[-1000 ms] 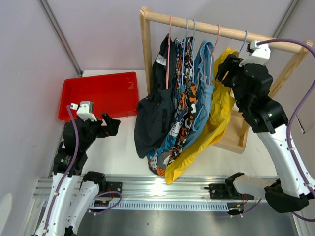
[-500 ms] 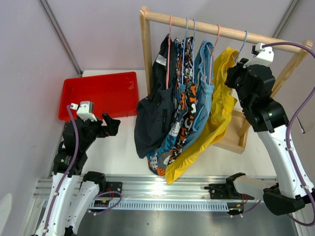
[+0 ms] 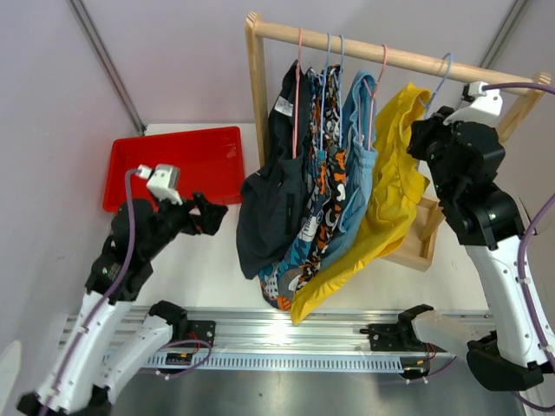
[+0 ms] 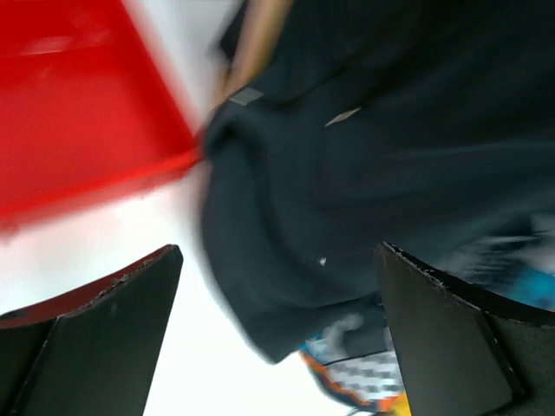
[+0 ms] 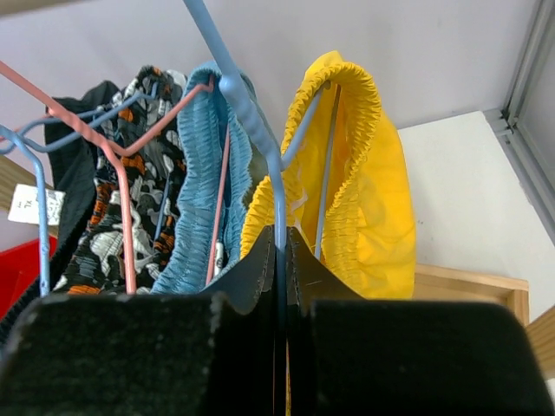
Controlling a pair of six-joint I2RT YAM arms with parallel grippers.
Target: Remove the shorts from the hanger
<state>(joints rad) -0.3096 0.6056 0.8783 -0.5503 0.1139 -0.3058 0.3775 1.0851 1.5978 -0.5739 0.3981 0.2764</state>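
Observation:
Five shorts hang on wire hangers from a wooden rail (image 3: 373, 54): black shorts (image 3: 273, 208), two patterned shorts (image 3: 321, 173), blue shorts (image 3: 357, 165) and yellow shorts (image 3: 390, 191). My right gripper (image 3: 427, 130) is shut on the neck of the blue hanger (image 5: 251, 121) that carries the yellow shorts (image 5: 360, 199); its jaws (image 5: 279, 238) pinch the wire just below the hook. The hook (image 3: 442, 71) sits at the rail. My left gripper (image 3: 212, 215) is open, pointing at the black shorts (image 4: 347, 173) and a little short of them, with nothing between its fingers (image 4: 277, 329).
A red tray (image 3: 173, 165) lies at the back left, behind the left arm. The rack's wooden post (image 3: 257, 95) and base (image 3: 416, 244) stand around the hanging clothes. A pink hanger (image 5: 113, 165) holds the blue shorts (image 5: 199, 173) next to the gripped wire.
My right gripper has shut on the blue hanger and shifted right, dragging hook and yellow shorts along the rail. My left arm has swung right toward the black shorts.

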